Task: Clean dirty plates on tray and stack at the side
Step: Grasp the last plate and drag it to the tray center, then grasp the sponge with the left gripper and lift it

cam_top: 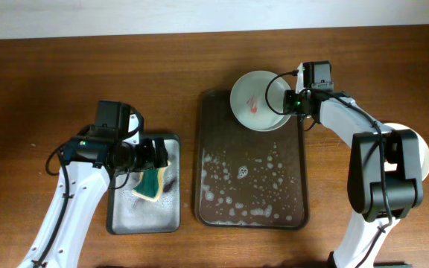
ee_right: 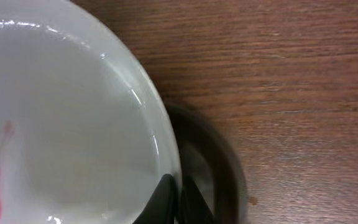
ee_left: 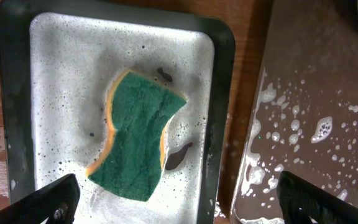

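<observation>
A green sponge (ee_left: pixel 135 143) with a yellow underside is contained in the small soapy tray (ee_left: pixel 11 93), lying flat amid foam, nearer the tray's right wall. The left gripper (cam_top: pixel 159 155) is held above it, its fingers (ee_left: pixel 55 199) spread wide and nothing touched by them.

The large dark tray (cam_top: pixel 252 149) is dotted with suds over its lower half. The dirty plate (cam_top: pixel 255 100), marked by a red smear, is found at the tray's far end, reaching past the top edge. Whether it rests there or is lifted cannot be told. Its right rim is clamped by the right gripper (ee_right: pixel 179 202), one finger inside the rim and one outside.

Bare wooden table (cam_top: pixel 51 74) is seen beyond that rim, and a narrow strip of it separates the two trays. A white plate (cam_top: pixel 424 152) is set on the table at the right, partly hidden by the right arm.
</observation>
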`<state>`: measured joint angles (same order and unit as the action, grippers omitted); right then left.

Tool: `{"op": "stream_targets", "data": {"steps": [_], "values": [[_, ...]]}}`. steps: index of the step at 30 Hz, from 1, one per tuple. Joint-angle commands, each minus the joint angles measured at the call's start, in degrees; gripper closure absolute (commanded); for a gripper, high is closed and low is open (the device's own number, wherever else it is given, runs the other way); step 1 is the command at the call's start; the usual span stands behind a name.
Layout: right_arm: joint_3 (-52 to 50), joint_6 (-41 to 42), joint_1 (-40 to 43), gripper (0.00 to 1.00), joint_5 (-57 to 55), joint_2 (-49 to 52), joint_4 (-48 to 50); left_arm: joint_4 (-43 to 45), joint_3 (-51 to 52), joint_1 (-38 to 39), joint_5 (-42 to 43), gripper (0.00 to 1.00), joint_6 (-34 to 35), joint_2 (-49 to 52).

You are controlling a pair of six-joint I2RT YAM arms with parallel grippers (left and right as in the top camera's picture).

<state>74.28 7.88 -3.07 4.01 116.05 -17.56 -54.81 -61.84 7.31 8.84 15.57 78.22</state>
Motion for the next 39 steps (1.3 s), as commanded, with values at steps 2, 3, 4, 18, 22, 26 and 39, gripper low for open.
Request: {"op": "stream_targets", "data": {"steps": [2, 3, 4, 18, 22, 26, 39], "values": [[-0.31, 0.98, 0.00, 0.96, 0.28, -11.52, -7.69, 0.04, -0.79, -0.24, 0.59, 0.01, -0.48, -0.55], [-0.31, 1.01, -0.17, 0.96, 0.28, -15.10, -10.51, 0.04, -0.79, -0.24, 0.59, 0.01, -0.48, -0.55], [-0.33, 1.05, -0.42, 0.96, 0.50, -19.61, -15.02, 0.04, -0.79, -0.24, 0.59, 0.01, -0.48, -0.55], [-21.31, 21.81, -5.25, 0.78, 9.92, -26.97, -24.92, 0.04, -0.79, -0.24, 0.59, 0.01, -0.48, -0.55], [-19.19, 9.18, -5.57, 0.37, 12.15, -32.15, -26.84, 0.04, -0.79, -0.24, 0.59, 0.01, -0.48, -0.55], [-14.05, -0.61, -5.55, 0.39, 10.16, -43.50, -30.23, 0.22, -0.79, -0.24, 1.70, 0.00, -0.42, -0.55], [-13.86, -0.59, -5.55, 0.39, 10.38, -47.08, -33.42, 17.18, 15.45, 5.66, -12.92, 0.38, 1.70, 11.54]]}}
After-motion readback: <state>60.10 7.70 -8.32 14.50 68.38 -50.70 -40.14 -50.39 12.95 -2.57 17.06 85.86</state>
